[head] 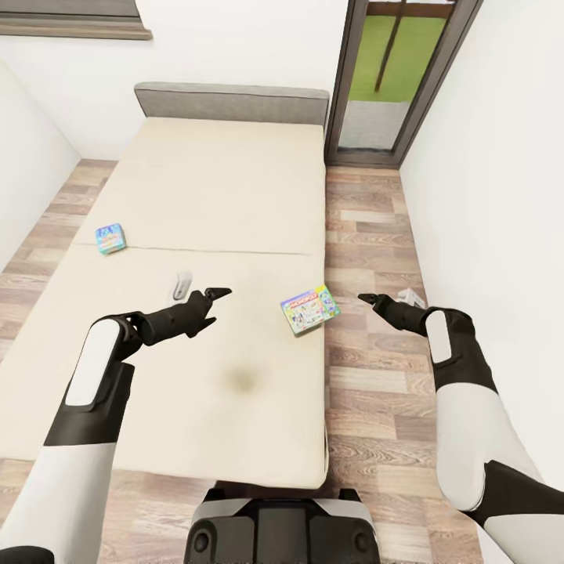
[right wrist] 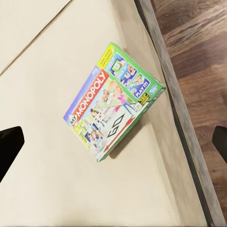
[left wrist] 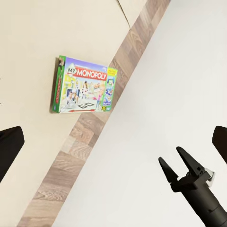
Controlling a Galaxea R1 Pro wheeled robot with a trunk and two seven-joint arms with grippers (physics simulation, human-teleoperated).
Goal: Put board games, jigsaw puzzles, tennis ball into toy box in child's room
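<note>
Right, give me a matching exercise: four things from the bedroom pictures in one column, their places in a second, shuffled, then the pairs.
Things:
1. Monopoly box
2. blue game box
3. left gripper
4. right gripper

Places:
A. over the wood floor beside the bed
B. near the bed's left edge
C. over the mattress
D. at the bed's right edge

Pairs: 1-D, 2-B, 3-C, 4-A

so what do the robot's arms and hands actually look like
Both arms are built from glossy white shells joined by matte black segments at the joints. The forearms narrow into black wrists. The left hand and right hand are black, each with a small white part and two slim, pointed fingers. No cables or markings are visible.
</note>
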